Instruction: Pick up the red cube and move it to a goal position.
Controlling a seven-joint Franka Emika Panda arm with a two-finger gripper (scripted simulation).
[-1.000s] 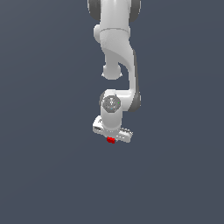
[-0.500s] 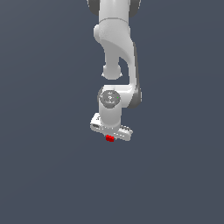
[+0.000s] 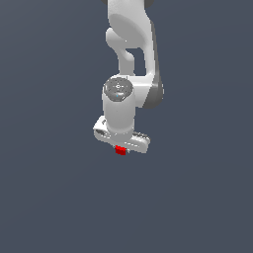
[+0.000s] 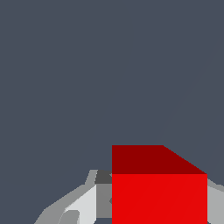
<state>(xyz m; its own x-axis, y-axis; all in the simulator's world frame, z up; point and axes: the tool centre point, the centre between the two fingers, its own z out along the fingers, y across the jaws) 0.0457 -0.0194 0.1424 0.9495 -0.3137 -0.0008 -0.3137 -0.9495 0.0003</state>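
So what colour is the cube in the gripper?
Bright red; the red cube shows best in the wrist view, between the white gripper's fingers.

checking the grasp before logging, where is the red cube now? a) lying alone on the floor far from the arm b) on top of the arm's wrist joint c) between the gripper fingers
c, the red cube sits right under the white gripper, and the wrist view shows it between the fingers.

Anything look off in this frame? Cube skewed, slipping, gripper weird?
Nothing stands out. The red cube sits under the white gripper, squarely between its fingers in the wrist view, not tilted. No goal marker is visible.
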